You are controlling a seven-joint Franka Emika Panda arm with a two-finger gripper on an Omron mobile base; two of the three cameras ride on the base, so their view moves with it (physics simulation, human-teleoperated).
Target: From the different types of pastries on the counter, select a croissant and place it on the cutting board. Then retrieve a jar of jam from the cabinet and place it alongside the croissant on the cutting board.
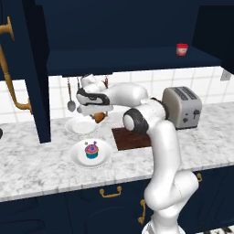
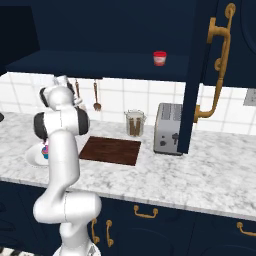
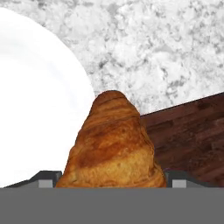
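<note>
We are carrying the croissant (image 3: 113, 146), gripper (image 3: 111, 178) clamping it, above the plate (image 1: 73, 126) edge. Loose pinch risks dropping it short of the board (image 3: 192, 135).

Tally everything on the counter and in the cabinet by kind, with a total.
Pastries: 2, croissant in the gripper, cupcake
Plates: 2
Cutting board: 1
Toaster: 1
Canister: 1
Jar of jam: 1
Total: 8

Two rear base views sharing the counter (image 1: 41, 164) — hand view close, downward.
</note>
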